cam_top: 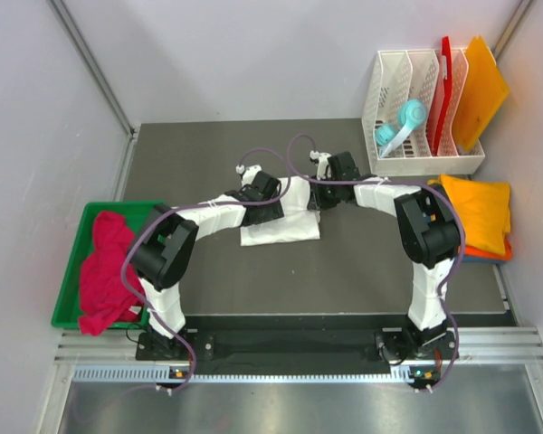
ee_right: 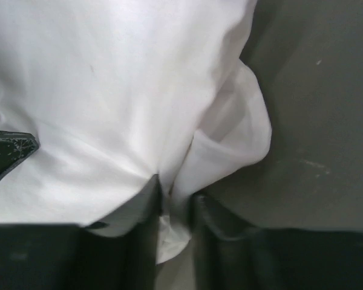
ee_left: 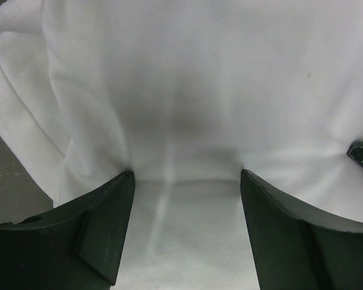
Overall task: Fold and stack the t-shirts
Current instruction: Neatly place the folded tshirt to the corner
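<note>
The fingers (ee_right: 139, 241) of the R gripper (ee_right: 176, 220) are squeezed tight on a fold of the white t-shirt (ee_right: 109, 90), w/ a bit of cloth poking out between them. The fold they pinch is at the shirt's edge, right next to the bare dark table (ee_right: 314, 90). The L gripper (ee_left: 187, 229) is let go: its two fingers (ee_left: 103, 229) stand wide apart, tips down on the same white shirt, w/ flat cloth in the gap and nothing held. A dark tip of the other gripper shows at the side of each wrist view, so the two are close. From the top, the white shirt lies folded small in the middle of the table. The L gripper is on its far left part and the R gripper is at the middle of its right edge. Far left of the shirt, a pink-red t-shirt (cam_top: 104, 271) lies bunched in a green bin (cam_top: 68, 312). Right of the shirt is a pile: a yellow-orange t-shirt (cam_top: 475, 208) on top, an orange t-shirt (cam_top: 493, 251) under it, and a thin strip of a blue t-shirt (cam_top: 475, 260) at the bottom. Behind and right of the shirt stands a white rack (cam_top: 421, 165) w/ a red board (cam_top: 444, 81), an orange board (cam_top: 481, 86) and a teal and white thing (cam_top: 403, 122) in its slots; can't tell what that is.
</note>
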`<state>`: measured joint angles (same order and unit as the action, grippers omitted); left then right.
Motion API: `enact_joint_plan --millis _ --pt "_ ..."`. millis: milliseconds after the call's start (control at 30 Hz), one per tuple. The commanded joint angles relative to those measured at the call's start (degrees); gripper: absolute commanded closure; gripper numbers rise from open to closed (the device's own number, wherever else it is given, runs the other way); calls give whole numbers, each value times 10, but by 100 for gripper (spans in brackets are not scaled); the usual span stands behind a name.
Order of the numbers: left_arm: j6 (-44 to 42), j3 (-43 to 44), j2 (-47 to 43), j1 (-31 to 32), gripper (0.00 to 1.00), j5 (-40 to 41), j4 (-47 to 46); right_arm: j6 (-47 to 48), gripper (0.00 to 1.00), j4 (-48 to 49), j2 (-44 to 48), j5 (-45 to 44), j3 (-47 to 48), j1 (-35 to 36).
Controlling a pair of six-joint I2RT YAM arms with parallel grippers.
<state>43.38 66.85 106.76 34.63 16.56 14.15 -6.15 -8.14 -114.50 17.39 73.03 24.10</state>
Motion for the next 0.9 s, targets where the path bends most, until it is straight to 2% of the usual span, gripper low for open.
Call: enact_joint_plan --millis 0,33,200,400,567,867 --pt "9 -1 30 0 25 -8 65 4 92 -118 -11 -26 -38 10" --pt "10 -1 30 1 25 -7 67 6 100 -122 -5 -30 -37 10" --pt "-2 5 15 10 24 17 76 38 100 -128 57 -65 -29 11" --pt "-17 -19 -77 28 1 54 43 93 100 -164 143 -138 10 3" --pt "-19 -28 -152 31 1 60 46 127 100 -216 166 -162 39 -10" --pt "-20 -70 -234 40 1 75 71 162 100 -241 236 -240 25 -47"
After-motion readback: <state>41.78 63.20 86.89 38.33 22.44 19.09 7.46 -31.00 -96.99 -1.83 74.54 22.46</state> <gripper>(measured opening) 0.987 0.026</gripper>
